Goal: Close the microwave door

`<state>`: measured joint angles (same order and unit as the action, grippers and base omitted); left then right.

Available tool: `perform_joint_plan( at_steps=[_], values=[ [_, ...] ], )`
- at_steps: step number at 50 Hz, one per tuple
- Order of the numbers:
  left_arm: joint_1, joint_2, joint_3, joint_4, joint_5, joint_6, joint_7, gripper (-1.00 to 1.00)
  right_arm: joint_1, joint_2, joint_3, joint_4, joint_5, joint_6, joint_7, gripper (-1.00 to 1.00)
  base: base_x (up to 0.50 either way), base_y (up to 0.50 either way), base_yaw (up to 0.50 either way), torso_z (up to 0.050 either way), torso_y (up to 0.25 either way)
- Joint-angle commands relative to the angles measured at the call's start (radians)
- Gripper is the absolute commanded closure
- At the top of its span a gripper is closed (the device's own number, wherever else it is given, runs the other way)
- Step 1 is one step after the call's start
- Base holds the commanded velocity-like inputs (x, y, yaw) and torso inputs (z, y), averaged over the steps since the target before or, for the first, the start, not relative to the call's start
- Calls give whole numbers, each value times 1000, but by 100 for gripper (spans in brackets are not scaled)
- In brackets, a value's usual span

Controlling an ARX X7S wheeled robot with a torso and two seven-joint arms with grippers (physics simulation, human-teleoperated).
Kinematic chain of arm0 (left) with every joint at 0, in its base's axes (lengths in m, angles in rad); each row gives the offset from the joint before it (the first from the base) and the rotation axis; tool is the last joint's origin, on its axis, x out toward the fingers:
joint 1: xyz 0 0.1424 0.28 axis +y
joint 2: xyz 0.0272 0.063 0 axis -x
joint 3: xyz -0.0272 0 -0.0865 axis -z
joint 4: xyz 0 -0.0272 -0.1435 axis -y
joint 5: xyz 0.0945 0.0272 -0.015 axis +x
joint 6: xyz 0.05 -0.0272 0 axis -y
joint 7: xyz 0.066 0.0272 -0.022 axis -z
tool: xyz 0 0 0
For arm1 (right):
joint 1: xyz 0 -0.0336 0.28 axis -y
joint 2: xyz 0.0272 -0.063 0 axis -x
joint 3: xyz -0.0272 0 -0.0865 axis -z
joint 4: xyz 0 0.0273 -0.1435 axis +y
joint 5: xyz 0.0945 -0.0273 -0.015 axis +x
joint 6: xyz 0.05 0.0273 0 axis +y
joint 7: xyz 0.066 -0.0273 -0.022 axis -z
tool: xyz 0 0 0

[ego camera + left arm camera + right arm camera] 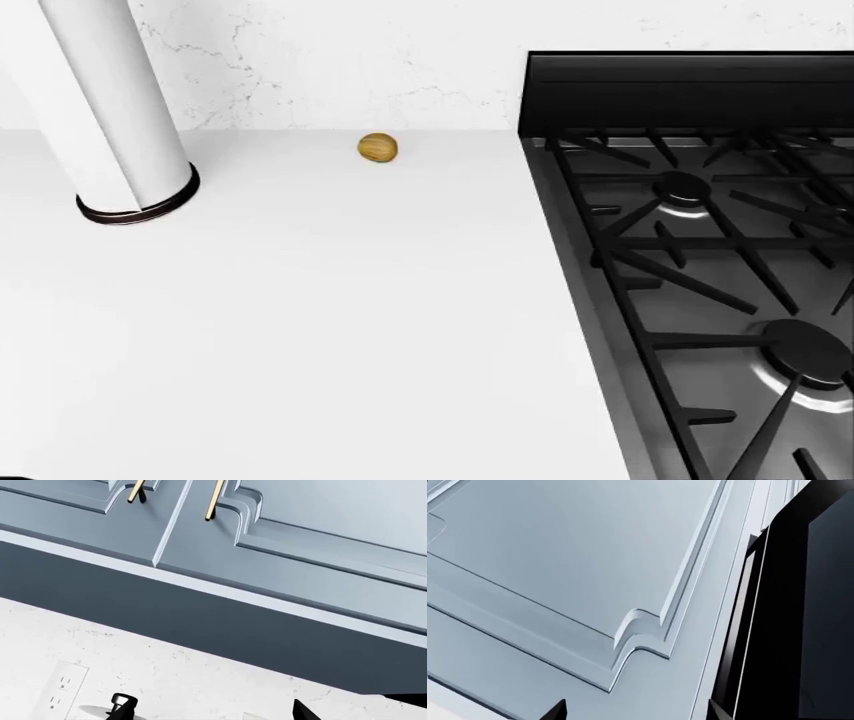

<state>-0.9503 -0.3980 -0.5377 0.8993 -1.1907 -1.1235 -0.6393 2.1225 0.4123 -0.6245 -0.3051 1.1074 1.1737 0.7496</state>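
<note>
Only the right wrist view shows the microwave [800, 605], as a tall black glossy slab next to a pale blue cabinet door [574, 565]. How its door stands cannot be told from here. My right gripper [637, 712] is open, its two dark fingertips spread in front of the cabinet door, one tip close to the black edge. My left gripper [213, 711] is open too, raised toward the white marbled wall [167, 675] below the upper cabinets [300, 545]. Nothing sits between either pair of fingers. The head view shows neither the microwave nor a gripper.
On the white counter [334, 330], a white cylinder with a dark base [120, 110] rises at the left. A small brown nut-like ball [378, 148] lies by the wall. A black gas stove [721, 270] fills the right. The upper cabinets have gold handles [213, 500], and a wall outlet [61, 690] sits below.
</note>
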Motion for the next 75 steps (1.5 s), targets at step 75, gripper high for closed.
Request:
perform_joint_plan(
  at_steps=[75],
  values=[
    [39,-38,36,0,-36,55,-37,-100,167,165,-105,183,-201,-11,-291,-100,0,0,0,0,0]
  ],
)
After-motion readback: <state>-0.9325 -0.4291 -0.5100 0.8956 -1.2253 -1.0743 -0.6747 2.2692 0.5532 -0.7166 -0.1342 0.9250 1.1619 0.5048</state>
